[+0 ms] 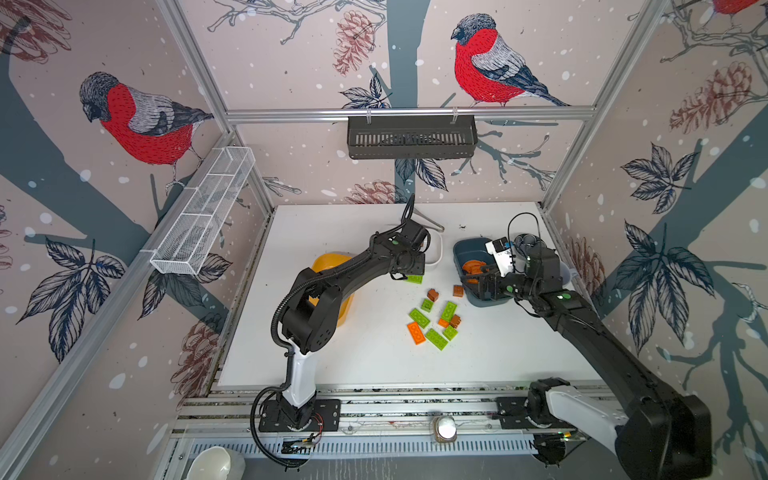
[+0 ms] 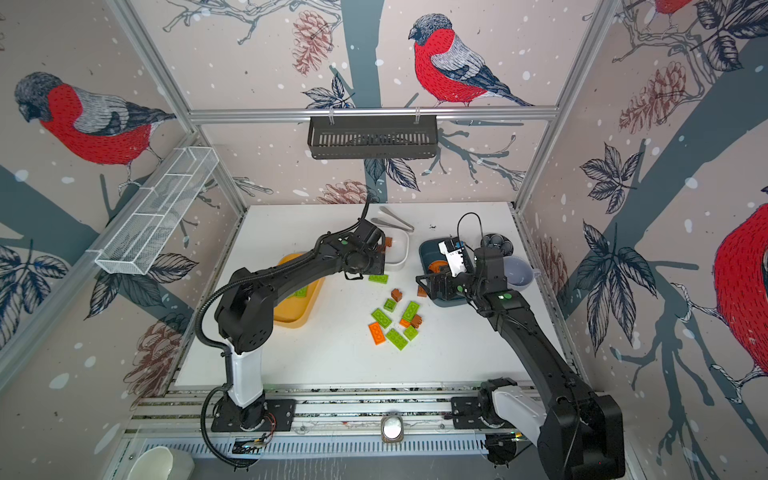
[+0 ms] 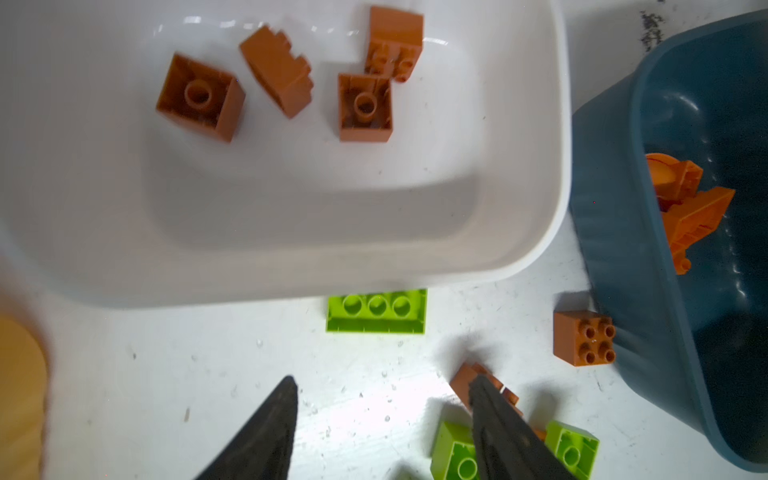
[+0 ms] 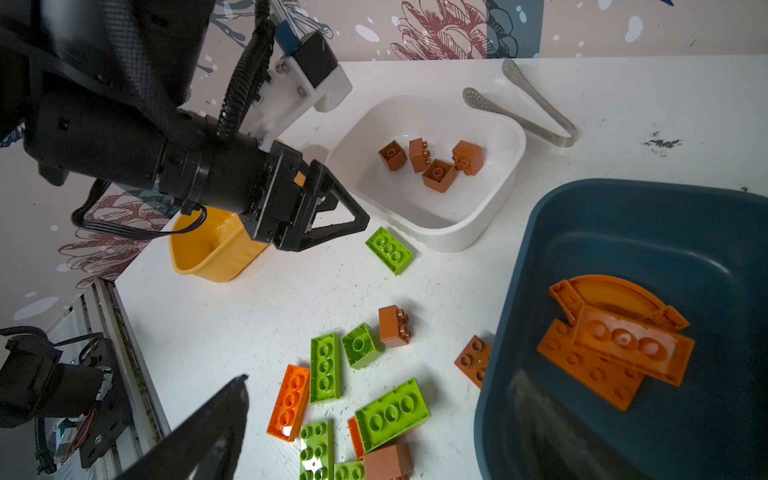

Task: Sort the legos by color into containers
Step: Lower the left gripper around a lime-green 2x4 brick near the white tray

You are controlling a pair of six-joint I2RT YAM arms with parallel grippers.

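My left gripper [image 3: 384, 399] [image 4: 357, 220] hangs open and empty over the table, just in front of the white container [image 3: 540, 208] [image 4: 469, 232], which holds several brown cubes [image 3: 199, 97]. A lime green plate [image 3: 376, 311] [image 1: 414, 278] lies against that tub's front wall. My right gripper [image 4: 382, 378] [image 1: 478, 284] is open wide and empty, with one finger over the teal container [image 4: 582, 216] and the other over the table. Orange plates [image 4: 615, 345] lie in the teal tub. Loose green, orange and brown legos [image 1: 436, 320] lie mid-table. The left arm partly hides the yellow container [image 2: 291, 316].
A brown cube [image 3: 582, 336] rests against the teal tub's outer wall. Metal tongs [image 4: 536, 104] lie behind the white tub. A grey mug [image 2: 517, 270] and a dark dish [image 2: 494, 243] stand at the right, behind the right arm.
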